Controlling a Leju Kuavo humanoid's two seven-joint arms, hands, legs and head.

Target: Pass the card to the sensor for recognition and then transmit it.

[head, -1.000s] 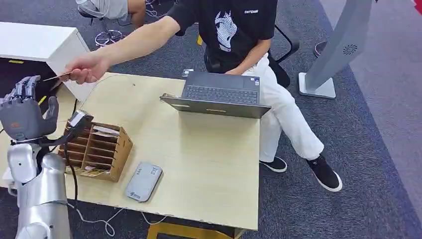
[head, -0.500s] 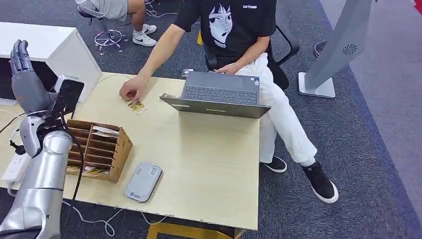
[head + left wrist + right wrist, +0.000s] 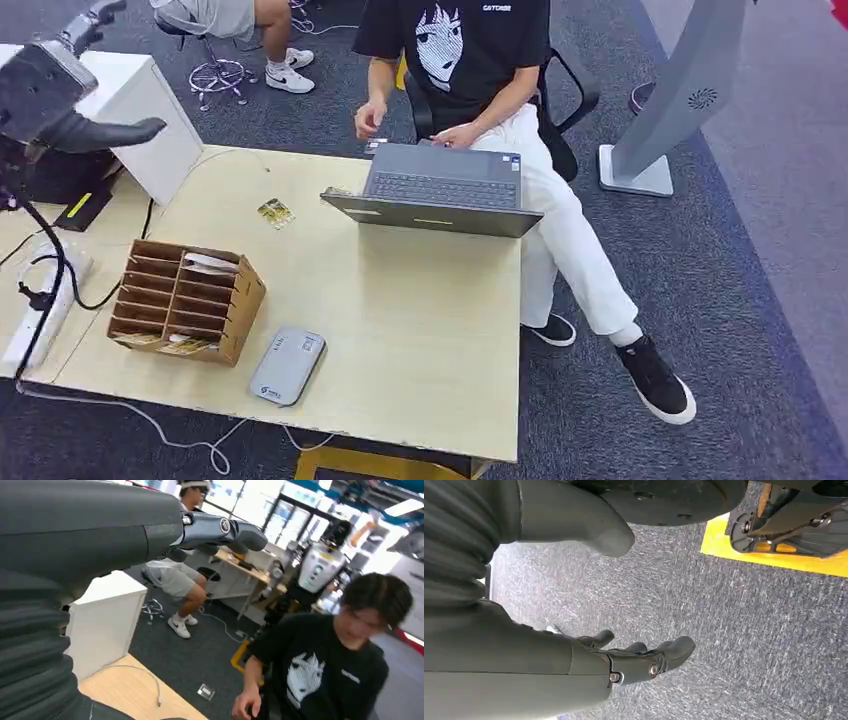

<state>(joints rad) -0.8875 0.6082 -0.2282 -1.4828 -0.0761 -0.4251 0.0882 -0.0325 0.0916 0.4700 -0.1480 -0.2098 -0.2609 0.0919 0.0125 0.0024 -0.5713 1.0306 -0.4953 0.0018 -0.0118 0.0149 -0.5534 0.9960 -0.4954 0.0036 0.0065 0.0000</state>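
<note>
Grey office carpet all round, pale wood table in the middle. Seated person in a black T-shirt at the far edge, behind an open laptop.

Cardboard slotted organizer near the table's left end, some slips in its slots.

Left hand up high over the white cabinet, well clear of the table. Fingers stretched out, thumb apart, holding nothing. Higher than half a second ago.

Right hand hanging low over carpet, fingers loosely bent and apart from the thumb, also holding nothing.

Grey card reader flat at the front edge, just beside the organizer.

Card flat on the table, left of the laptop, well apart from reader and both robot hands.

Change: a second ago sat in the person's fingers out by the left hand; half a second ago being set down on the table; now released, person's hand back near the laptop.

Read: handover looks done, card on the person's side. Probably end of cycle, left arm pulling away. Whether the reader scan registered: cannot tell.
</note>
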